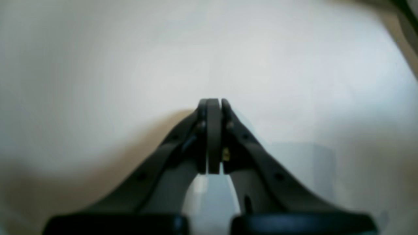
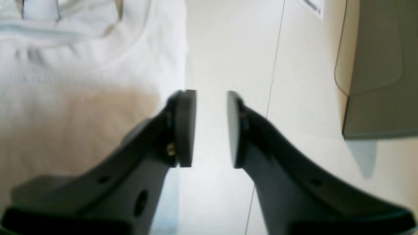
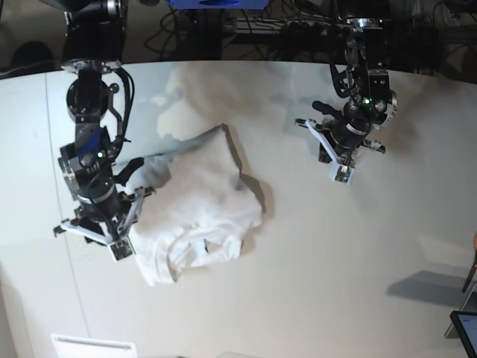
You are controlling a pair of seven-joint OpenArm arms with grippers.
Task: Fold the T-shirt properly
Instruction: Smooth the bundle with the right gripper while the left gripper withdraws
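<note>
The white T-shirt (image 3: 197,201) lies crumpled in a loose heap on the tabletop (image 3: 335,283), left of centre in the base view. Its collar end faces the near side. My right gripper (image 3: 119,248) hovers at the shirt's left edge. In the right wrist view its jaws (image 2: 211,127) stand open with only bare table between them, and the T-shirt (image 2: 81,65) lies just left of the fingers. My left gripper (image 3: 341,173) hangs over bare table, well to the right of the shirt. In the left wrist view the left gripper (image 1: 214,130) is shut with nothing in it.
A seam (image 2: 274,75) runs along the tabletop beside the right gripper. A grey block (image 2: 378,71) sits at the right edge of the right wrist view. Cables and dark gear (image 3: 246,22) line the far table edge. A white label (image 3: 93,347) lies at the near left.
</note>
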